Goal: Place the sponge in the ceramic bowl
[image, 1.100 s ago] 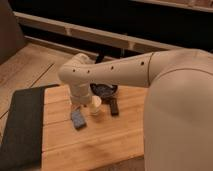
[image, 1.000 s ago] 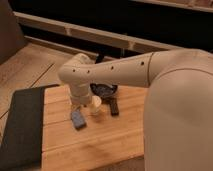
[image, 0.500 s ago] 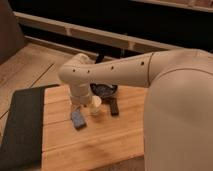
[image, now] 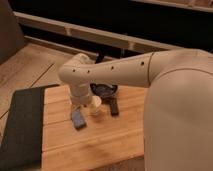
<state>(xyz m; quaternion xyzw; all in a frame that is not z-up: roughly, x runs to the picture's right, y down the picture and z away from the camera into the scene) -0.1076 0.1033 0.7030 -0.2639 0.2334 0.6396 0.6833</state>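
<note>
Hanging over the sponge (image: 78,120), the end effector (image: 77,106): grip cannot be told; ceramic bowl (image: 104,90) behind white cup (image: 95,105)

my arm (image: 125,72) looks smooth, matt cream plastic. my gripper (image: 76,106) hangs high over the sponge (image: 78,120), soft and matt blue-grey. the table (image: 115,142) is pale slatted wood; the ceramic bowl (image: 104,90) is dark, faintly glossy.

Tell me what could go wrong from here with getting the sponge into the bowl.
The gripper hangs high over the sponge, with the white cup close beside it; lifting toward the ceramic bowl could knock the cup over. The bowl is partly hidden behind the arm, so the drop may miss it. The black block also lies near that path.
</note>
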